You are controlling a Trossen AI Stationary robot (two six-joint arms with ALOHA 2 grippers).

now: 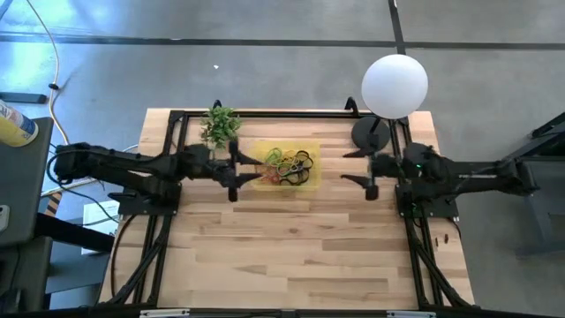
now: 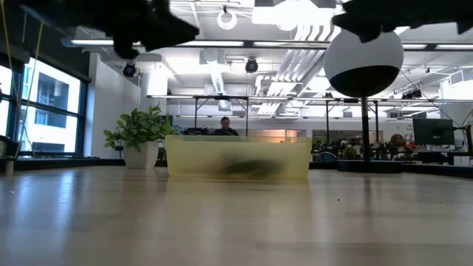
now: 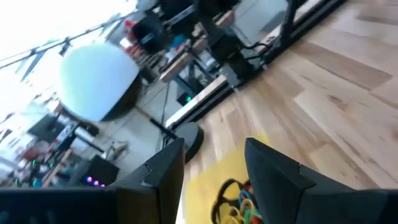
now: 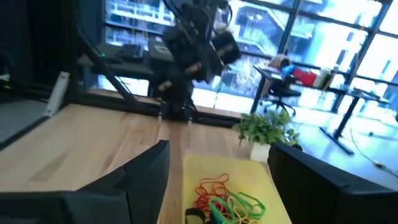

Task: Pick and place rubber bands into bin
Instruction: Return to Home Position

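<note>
Pale wooden planks of the surface (image 2: 236, 222) fill the foreground of the low view and run back to the things at its far side. On the left, the left arm reaches in over the surface. The left tool (image 1: 238, 170) hangs in the air just at the left end of the bin (image 1: 315, 157). Its two fingers (image 3: 166, 180) stand a little way apart with nothing between them (the wrist view looks through the gap at yellow plastic and a few loops). Just behind that tool, a small green plant (image 1: 221, 126) in a white pot stands near the bin's back left corner. The bin, a shallow translucent yellow tray, lies flat on the surface between the two arms. The rubber bands (image 1: 290, 166) lie inside it in a loose tangle of black, red, green and yellow. To the right, clear of the bin, the right tool (image 1: 357, 168) hovers above bare wood, its fingers spread wider and holding nothing. Behind it stands a white globe lamp (image 1: 395, 86) on a dark round base.
</note>
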